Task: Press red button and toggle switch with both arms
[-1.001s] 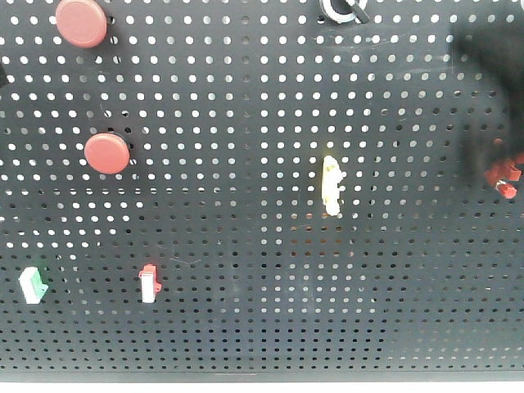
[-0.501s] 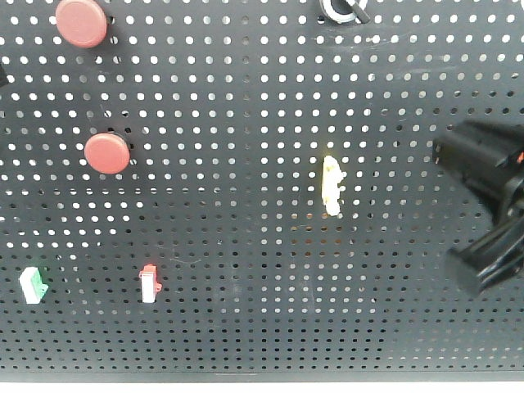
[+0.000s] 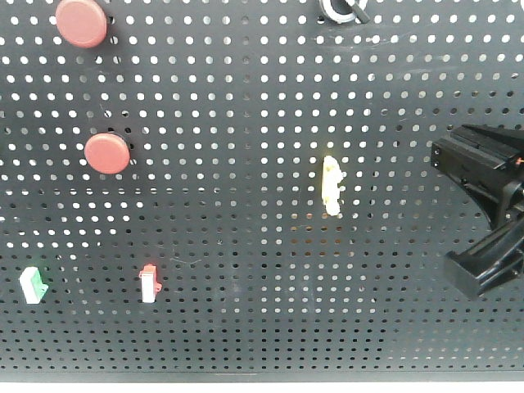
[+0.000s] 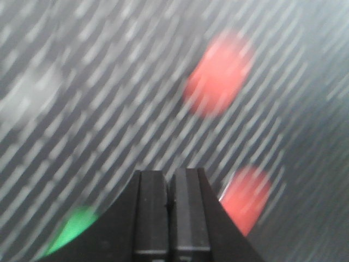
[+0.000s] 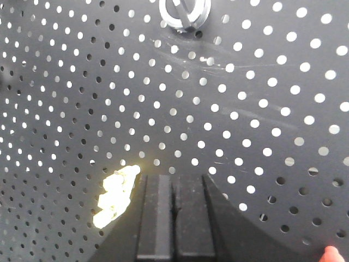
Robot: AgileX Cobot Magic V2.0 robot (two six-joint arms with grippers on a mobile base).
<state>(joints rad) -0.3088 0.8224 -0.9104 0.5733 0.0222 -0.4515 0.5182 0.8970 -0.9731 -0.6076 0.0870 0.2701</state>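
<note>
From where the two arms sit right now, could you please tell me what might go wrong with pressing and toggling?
1. The closed fingers of the right gripper sit beside the pale yellow lever, far below the small round toggle switch with the white ring; they might bump the lever.
2. The left wrist view is motion-blurred, with two round red buttons ahead of the closed left gripper; it might hit the wrong one.

pegboard (image 3: pixel 246 123): fills the front view, everything mounted on it
toggle switch (image 3: pixel 344 8): top edge, right of centre
upper button (image 3: pixel 81 21): top left corner
lower button (image 3: pixel 107 153): below the upper one, left side
lever (image 3: pixel 332 186): centre, below the toggle switch
two rocker switches (image 3: pixel 148 282): lower left, side by side
right gripper (image 3: pixel 491 213): far right edge, right of the lever
</note>
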